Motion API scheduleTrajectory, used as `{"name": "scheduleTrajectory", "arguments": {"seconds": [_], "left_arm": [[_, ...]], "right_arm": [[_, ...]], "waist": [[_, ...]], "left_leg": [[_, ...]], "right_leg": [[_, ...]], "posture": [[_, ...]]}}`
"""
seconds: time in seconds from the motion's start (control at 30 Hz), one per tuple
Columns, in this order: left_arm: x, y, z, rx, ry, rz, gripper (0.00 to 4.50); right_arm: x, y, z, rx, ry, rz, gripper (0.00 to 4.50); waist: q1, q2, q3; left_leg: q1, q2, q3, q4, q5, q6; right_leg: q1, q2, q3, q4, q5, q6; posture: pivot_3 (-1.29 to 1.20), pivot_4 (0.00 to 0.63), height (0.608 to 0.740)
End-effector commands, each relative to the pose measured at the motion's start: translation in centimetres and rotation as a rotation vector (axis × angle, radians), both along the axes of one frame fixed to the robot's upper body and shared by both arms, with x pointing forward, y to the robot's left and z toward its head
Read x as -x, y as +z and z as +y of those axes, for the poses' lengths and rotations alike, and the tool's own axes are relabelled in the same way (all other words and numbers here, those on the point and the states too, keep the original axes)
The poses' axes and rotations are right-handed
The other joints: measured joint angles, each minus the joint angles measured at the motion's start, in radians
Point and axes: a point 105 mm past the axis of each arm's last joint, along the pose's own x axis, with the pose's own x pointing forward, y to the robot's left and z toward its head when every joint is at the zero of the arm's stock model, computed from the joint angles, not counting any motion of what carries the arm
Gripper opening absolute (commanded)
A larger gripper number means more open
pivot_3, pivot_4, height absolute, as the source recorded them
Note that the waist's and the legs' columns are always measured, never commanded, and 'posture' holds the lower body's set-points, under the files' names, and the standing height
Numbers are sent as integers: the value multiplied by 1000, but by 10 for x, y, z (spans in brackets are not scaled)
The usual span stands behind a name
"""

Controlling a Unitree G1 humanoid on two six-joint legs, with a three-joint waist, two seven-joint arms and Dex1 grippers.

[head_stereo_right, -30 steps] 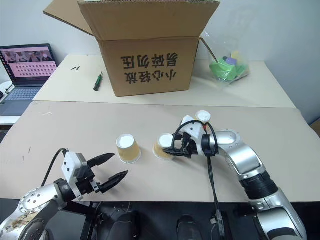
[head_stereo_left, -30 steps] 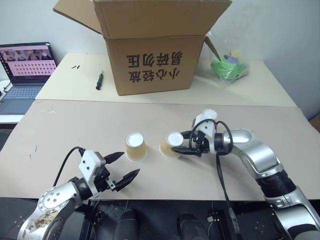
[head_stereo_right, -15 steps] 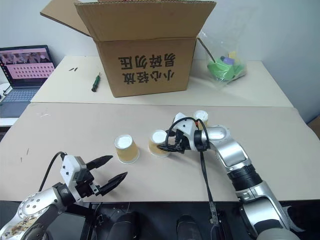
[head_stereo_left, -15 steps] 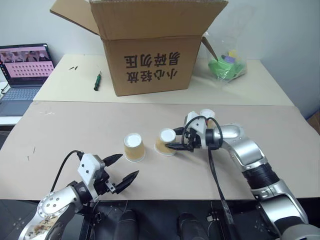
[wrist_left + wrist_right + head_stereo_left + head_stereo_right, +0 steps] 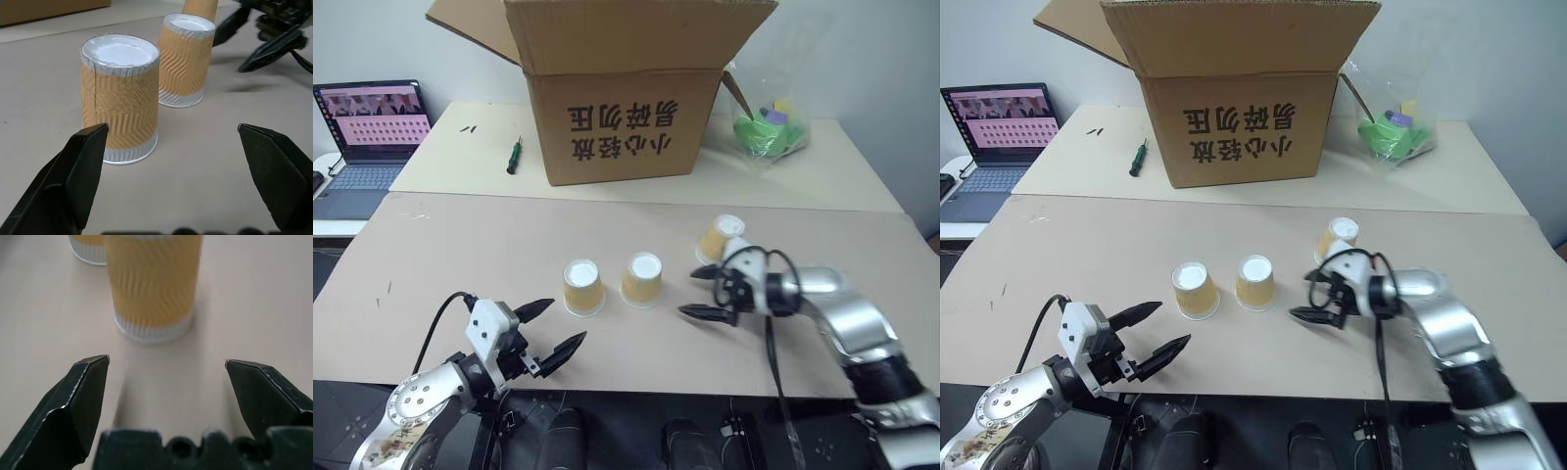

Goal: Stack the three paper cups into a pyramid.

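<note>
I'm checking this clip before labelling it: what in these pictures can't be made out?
- Third cup: its lower part sits behind the right gripper in the head views.
- Cardboard box: inside hidden by its walls.
- Laptop screen: too small to read.
- Plastic bag: contents unclear through the wrinkled film.

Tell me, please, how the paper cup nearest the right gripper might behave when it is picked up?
That third cup looks thin and ribbed, so it is probably light and may crush under a hard squeeze. It stands upside down on its wide rim, likely steady. Its tapered side could slip between the fingers.
</note>
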Motion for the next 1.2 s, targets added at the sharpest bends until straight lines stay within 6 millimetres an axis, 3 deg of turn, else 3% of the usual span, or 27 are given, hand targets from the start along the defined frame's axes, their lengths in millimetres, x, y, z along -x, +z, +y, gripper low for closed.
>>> {"name": "scheduleTrajectory", "arguments": {"seconds": [0.03, 0.13, 0.37, 0.5, 0.8, 1.0, 1.2], "left_arm": [[1, 9, -2, -4, -14, -39, 4500], [1, 9, -2, -4, -15, -38, 4500], [0, 10, -1, -15, -14, -44, 4500], [-2, 11, 2, -22, -5, -46, 4500], [-3, 11, 2, -24, -5, -45, 4500], [-4, 11, 2, -25, -3, -45, 4500], [-4, 10, 2, -23, -1, -46, 4500]], "right_arm": [[-9, 8, -34, 19, -230, -71, 4453], [-43, 10, -55, 24, -505, -187, 4453], [-72, 19, -48, -148, -727, -271, 4453], [-78, 28, -31, -236, -736, -268, 4453], [-96, 32, -26, -292, -781, -258, 4453], [-105, 38, -19, -312, -775, -263, 4453], [-122, 61, -17, -358, -786, -310, 4453]], "waist": [[-11, 0, 0], [-26, -1, -1], [-32, -1, 0], [-27, 0, 0], [-24, 0, 0], [-24, 0, 0], [-33, 1, 1]], "left_leg": [[1, 0, 0, 0, 0, 0], [6, 1, 0, 1, 0, -1], [4, 0, 0, 0, 0, -1], [0, 0, -1, -1, 0, -1], [0, 0, -1, -1, 0, -1], [0, 0, -1, -2, 0, -1], [-1, 0, 0, -1, 0, -1]], "right_leg": [[1, 0, 0, 0, 0, 0], [3, 0, 0, 0, 0, 0], [3, 0, 1, 0, 1, -1], [-1, 0, 0, 0, 4, 6], [-1, 0, 1, 1, 1, 0], [-2, 1, 0, 1, 4, 6], [-2, 1, 1, 1, 5, 5]], "posture": [[0, 150, 705], [0, 150, 705], [0, 150, 705], [0, 150, 705], [0, 150, 705], [0, 150, 705], [0, 150, 705]]}}
